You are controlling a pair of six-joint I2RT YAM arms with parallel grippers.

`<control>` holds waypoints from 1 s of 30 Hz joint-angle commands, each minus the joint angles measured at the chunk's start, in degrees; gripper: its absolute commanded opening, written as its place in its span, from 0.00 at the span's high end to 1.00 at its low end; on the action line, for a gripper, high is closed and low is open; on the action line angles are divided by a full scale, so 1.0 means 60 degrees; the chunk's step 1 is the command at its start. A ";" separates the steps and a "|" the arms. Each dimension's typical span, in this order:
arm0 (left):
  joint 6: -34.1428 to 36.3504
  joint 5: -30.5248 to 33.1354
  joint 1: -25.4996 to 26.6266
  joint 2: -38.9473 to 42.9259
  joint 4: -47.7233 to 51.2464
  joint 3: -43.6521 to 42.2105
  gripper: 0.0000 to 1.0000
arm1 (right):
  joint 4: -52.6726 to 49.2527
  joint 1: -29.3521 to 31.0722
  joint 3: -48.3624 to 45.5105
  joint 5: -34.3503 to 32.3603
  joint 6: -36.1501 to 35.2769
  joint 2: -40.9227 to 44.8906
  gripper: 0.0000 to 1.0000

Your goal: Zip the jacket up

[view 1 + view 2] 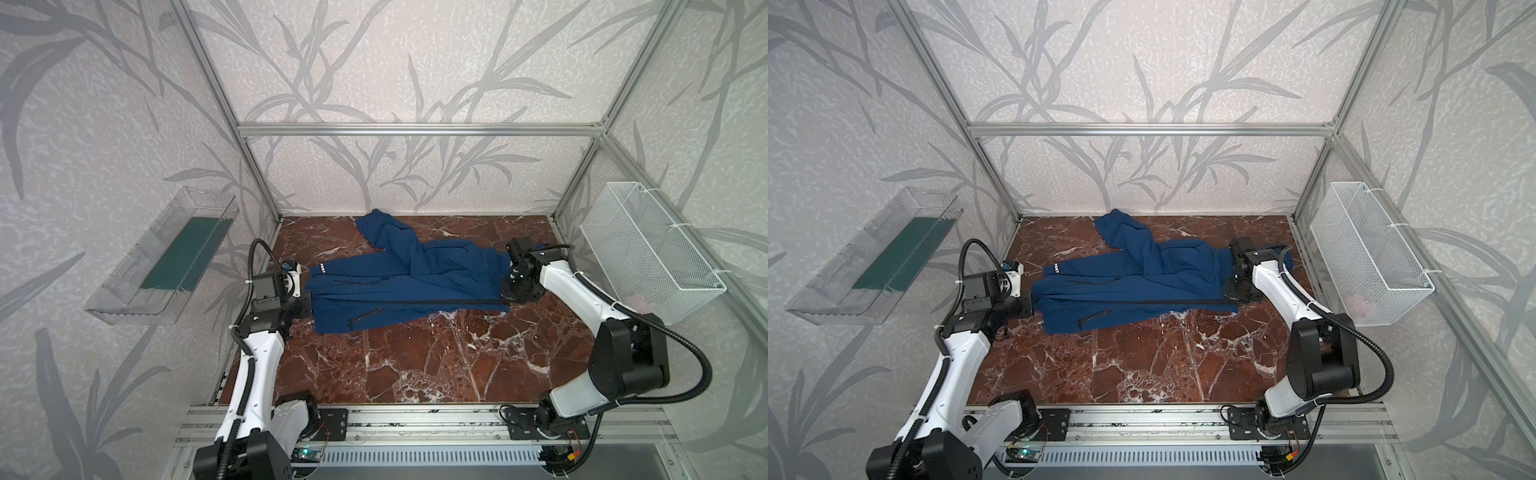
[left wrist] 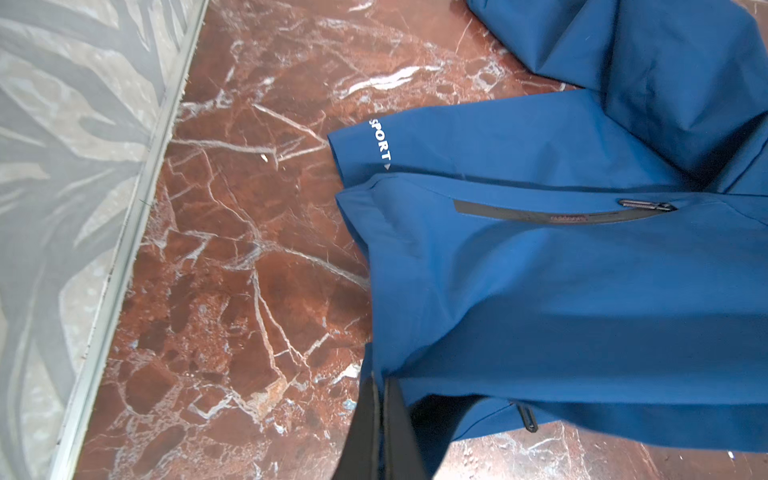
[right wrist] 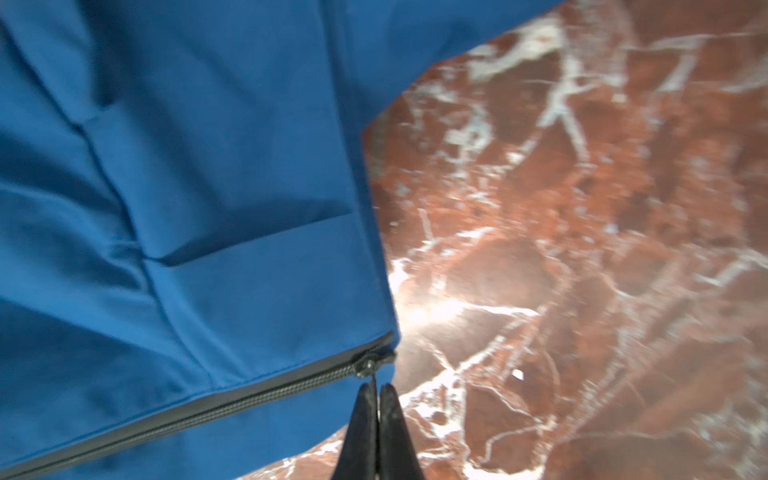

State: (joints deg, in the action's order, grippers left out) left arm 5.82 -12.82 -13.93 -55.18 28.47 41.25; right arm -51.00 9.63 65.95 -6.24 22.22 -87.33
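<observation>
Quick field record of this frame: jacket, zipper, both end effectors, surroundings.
jacket: blue, flat on marble table, one sleeve angled toward the back wall
zipper: closed along its visible length, slider at the jacket's edge
right end effector: shut on zipper pull
left end effector: shut on jacket hem
side bins: clear tray left, wire basket right

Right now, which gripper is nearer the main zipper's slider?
Right. The right gripper is shut on the pull beside the slider; the left gripper pinches the jacket at its opposite end.
</observation>
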 commanded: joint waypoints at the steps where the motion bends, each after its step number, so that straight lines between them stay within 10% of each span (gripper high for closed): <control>1: 0.0187 0.0950 -0.0232 0.0267 -0.0281 -0.0140 1.00 | 0.0017 -0.0305 -0.0442 -0.2138 0.0306 0.0763 1.00; 7: 0.0504 -0.0056 -0.0183 0.0525 -0.0786 -0.0544 1.00 | 0.0133 -0.0345 -0.0685 -0.1846 0.0140 0.0932 0.88; 15: -0.0092 0.0790 -0.0158 0.1500 -0.1947 -0.1381 0.01 | 0.0422 -0.0345 -0.1146 -0.2312 0.0164 0.1647 0.07; 23: -0.0701 0.1223 -0.0153 0.1688 -0.3530 -0.1826 0.01 | 0.2784 -0.0332 -0.1846 -0.2312 -0.1174 0.2266 0.01; 30: -0.1465 0.1035 -0.0153 0.0789 -0.5176 -0.2258 0.01 | 1.0616 -0.0316 -0.5615 -0.2121 -0.3003 0.3309 0.01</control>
State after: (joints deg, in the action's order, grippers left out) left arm 0.05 -6.92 -14.68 -49.45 4.10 28.91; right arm -12.47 7.55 38.46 -19.25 10.46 -68.77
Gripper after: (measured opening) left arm 0.991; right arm 0.991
